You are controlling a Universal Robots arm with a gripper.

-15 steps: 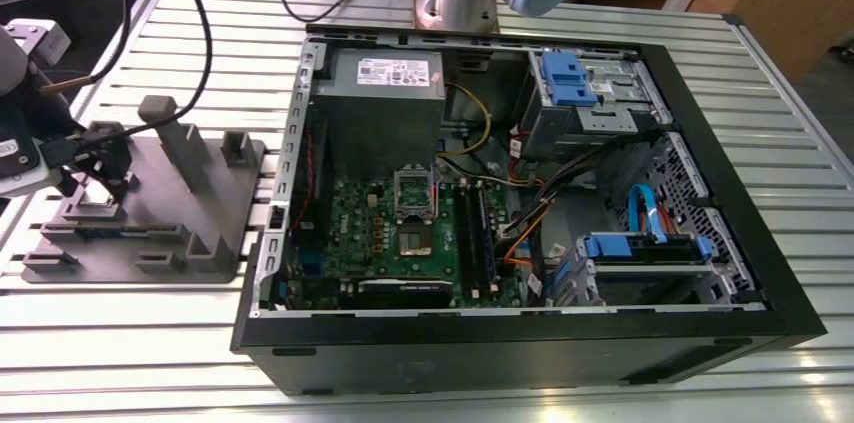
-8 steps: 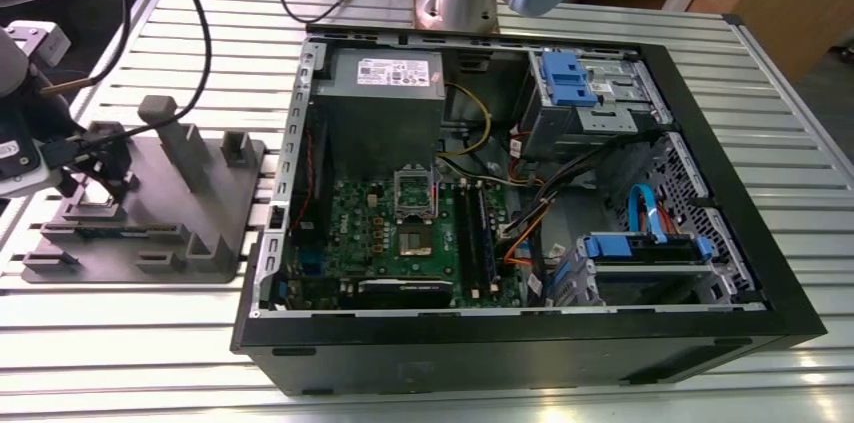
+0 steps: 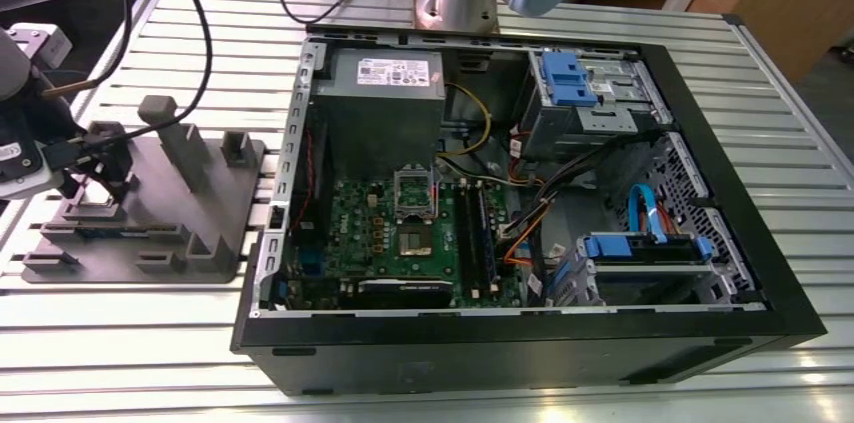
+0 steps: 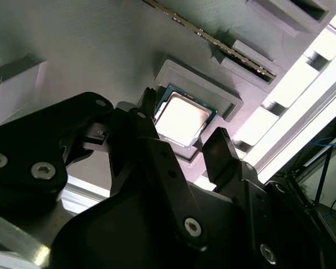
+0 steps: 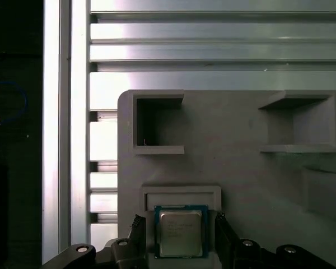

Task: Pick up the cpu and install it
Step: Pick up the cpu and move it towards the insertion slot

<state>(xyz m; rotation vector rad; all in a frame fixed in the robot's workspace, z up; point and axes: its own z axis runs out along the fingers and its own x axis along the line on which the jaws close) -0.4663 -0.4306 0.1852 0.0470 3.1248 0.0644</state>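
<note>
Gripper (image 5: 178,221): fingers (image 5: 224,235) apart, either side of cpu (image 5: 180,233)
Cpu: flat in fixture (image 5: 241,168) pocket
Fixture: grey, on slatted table (image 5: 213,47) beside computer case (image 3: 534,353)

An open black computer case (image 3: 507,348) lies on its side on the slatted aluminium tabletop (image 3: 134,343). Inside it, a green motherboard (image 3: 380,243) with a dark socket (image 3: 416,240) sits next to a grey power supply (image 3: 384,73). Blue-latched drive bays (image 3: 574,78) and loose cables (image 3: 534,218) fill the case toward the exterior view's right. Just beside the case, at the exterior view's left, rests a grey plastic fixture (image 3: 174,213) — the first wrist view shows two rectangular pockets (image 5: 157,126) in it.
</note>
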